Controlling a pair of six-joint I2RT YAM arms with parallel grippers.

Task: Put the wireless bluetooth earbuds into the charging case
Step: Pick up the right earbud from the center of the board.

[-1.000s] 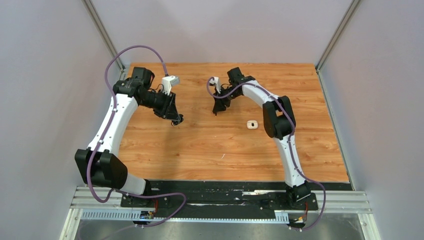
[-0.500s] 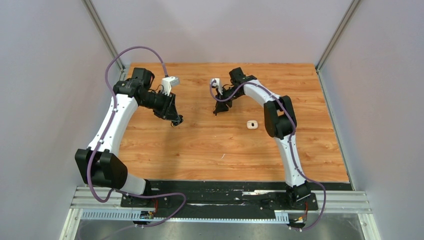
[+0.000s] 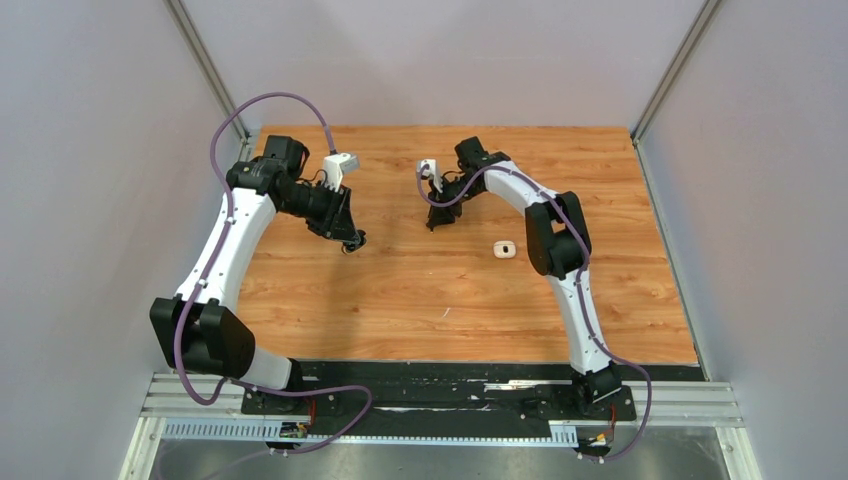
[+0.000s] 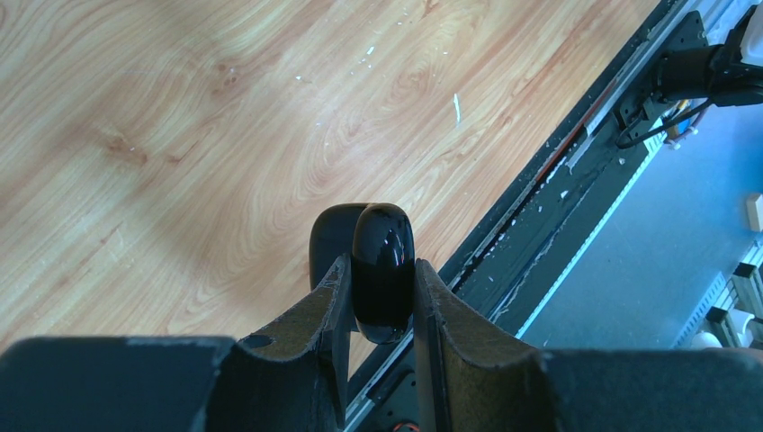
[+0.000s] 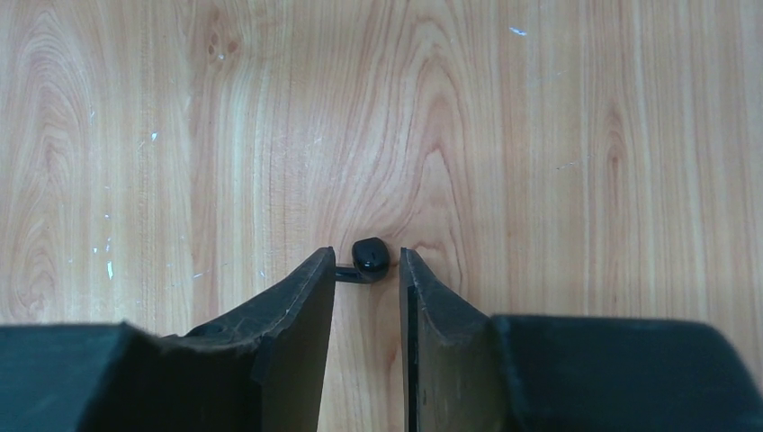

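Observation:
My left gripper is shut on a glossy black charging case, held on edge above the wooden table; a second black rounded part shows just behind it. From above, this gripper hangs over the table's left middle. My right gripper points at a slant down at a tiny black earbud lying on the wood. Its jaws stand open a narrow way on either side of the bud, whose stem reaches the left fingertip. In the top view the right gripper is at the table's back centre, and the earbud is hidden under it.
A small white case lies on the wooden table, right of the right gripper and beside that arm's elbow. Grey walls close in the table on three sides. A black rail runs along the near edge.
The right gripper's jaws have narrowed around the black earbud and its wrist has shifted slightly. The left arm and the black case it holds have not moved.

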